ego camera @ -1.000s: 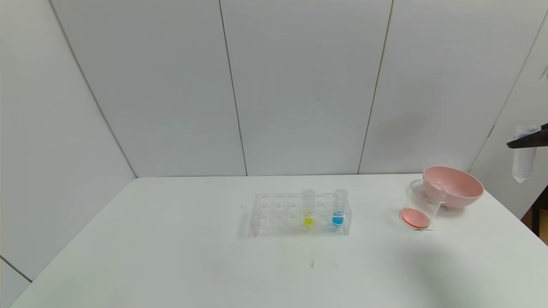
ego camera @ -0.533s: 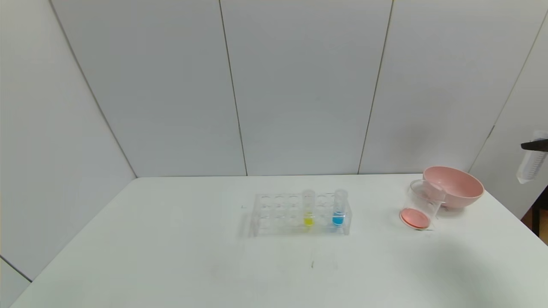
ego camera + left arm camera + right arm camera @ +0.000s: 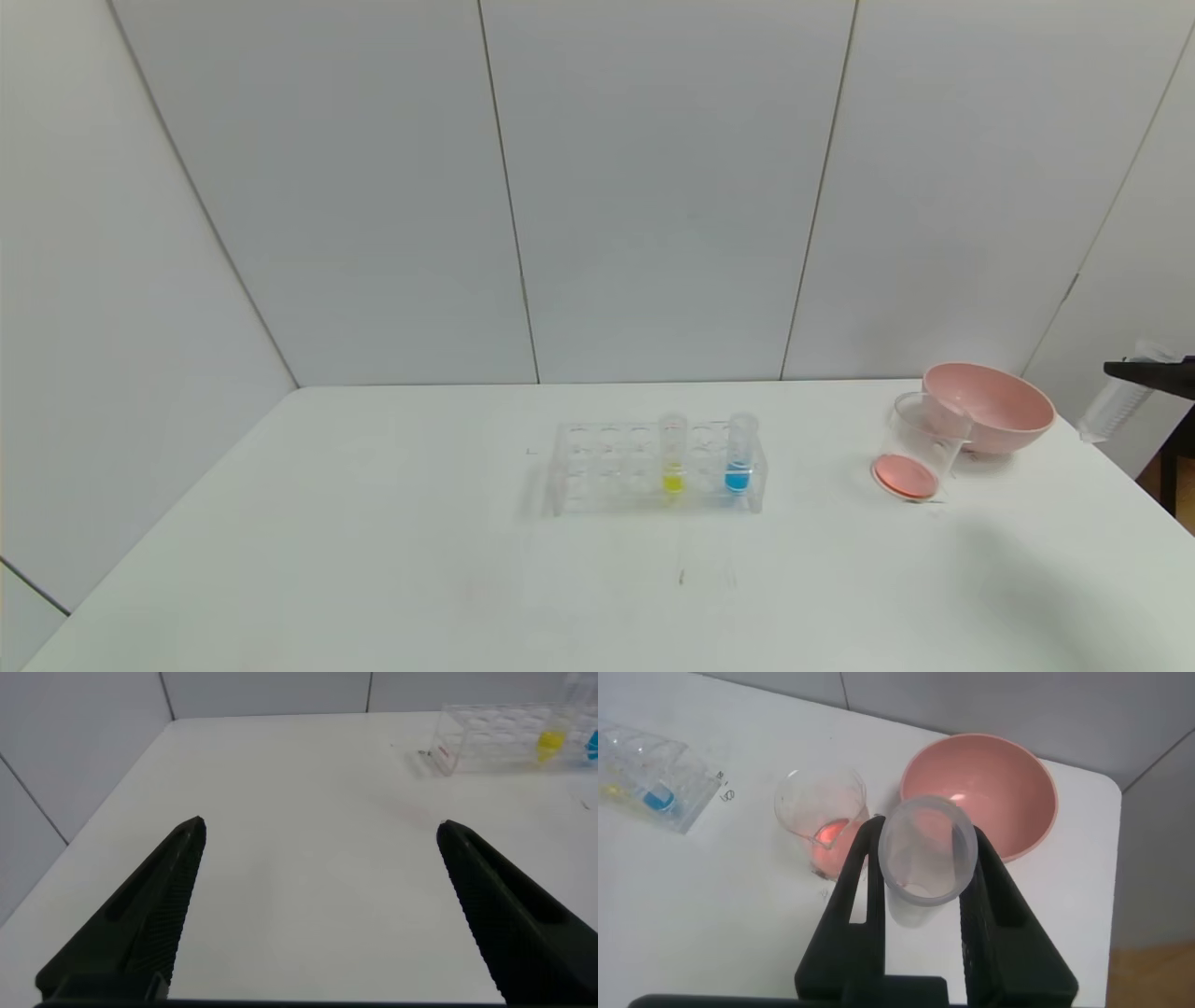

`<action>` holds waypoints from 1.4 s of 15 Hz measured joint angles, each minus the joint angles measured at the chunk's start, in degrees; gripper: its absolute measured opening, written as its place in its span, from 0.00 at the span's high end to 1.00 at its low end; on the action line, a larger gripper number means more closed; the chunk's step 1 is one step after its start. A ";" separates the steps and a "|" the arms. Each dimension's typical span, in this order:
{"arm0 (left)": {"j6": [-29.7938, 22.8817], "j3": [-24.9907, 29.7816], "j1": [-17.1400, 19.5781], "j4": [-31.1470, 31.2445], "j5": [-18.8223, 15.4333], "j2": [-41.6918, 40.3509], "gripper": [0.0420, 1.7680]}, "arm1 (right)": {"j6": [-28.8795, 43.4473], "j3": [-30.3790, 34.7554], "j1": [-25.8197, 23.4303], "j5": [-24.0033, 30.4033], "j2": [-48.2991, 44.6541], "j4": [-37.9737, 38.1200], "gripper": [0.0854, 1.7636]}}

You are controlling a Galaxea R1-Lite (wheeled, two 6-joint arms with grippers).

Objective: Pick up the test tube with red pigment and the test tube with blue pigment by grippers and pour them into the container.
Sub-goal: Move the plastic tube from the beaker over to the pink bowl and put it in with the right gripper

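Our right hand (image 3: pixel 920 873) pinches an emptied clear tube (image 3: pixel 927 849), tilted, at the far right past the worktop (image 3: pixel 373 523) edge. Nearby stand the pink bowl (image 3: pixel 999 403) and glass beaker (image 3: pixel 920 448) holding red liquid. Mid-worktop, the clear rack (image 3: pixel 597 467) holds the blue tube (image 3: pixel 739 457) beside a yellow tube (image 3: pixel 672 459). Our left hand (image 3: pixel 322 905) gapes empty.

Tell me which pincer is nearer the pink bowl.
Right. The right pincer, shut on an emptied test tube, hangs above the table's right edge beside the pink bowl. The left pincer is open, far off beyond the tube rack.
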 joint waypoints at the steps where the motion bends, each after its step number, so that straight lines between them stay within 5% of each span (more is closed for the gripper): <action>1: 0.02 0.00 0.00 0.00 0.00 0.00 0.00 | 1.69 1.22 0.80 0.00 0.71 -3.54 0.74; 9: 0.02 0.00 0.00 -0.05 0.00 0.00 0.00 | 9.72 1.83 8.69 -2.95 12.29 -26.22 0.74; 15: 0.00 0.00 0.00 0.00 0.00 0.00 0.00 | 10.00 -7.52 11.53 -10.72 20.89 -26.26 0.74; 21: 0.02 0.00 0.00 0.00 0.00 0.00 0.00 | 9.96 -12.96 9.05 -11.74 26.56 -26.44 0.74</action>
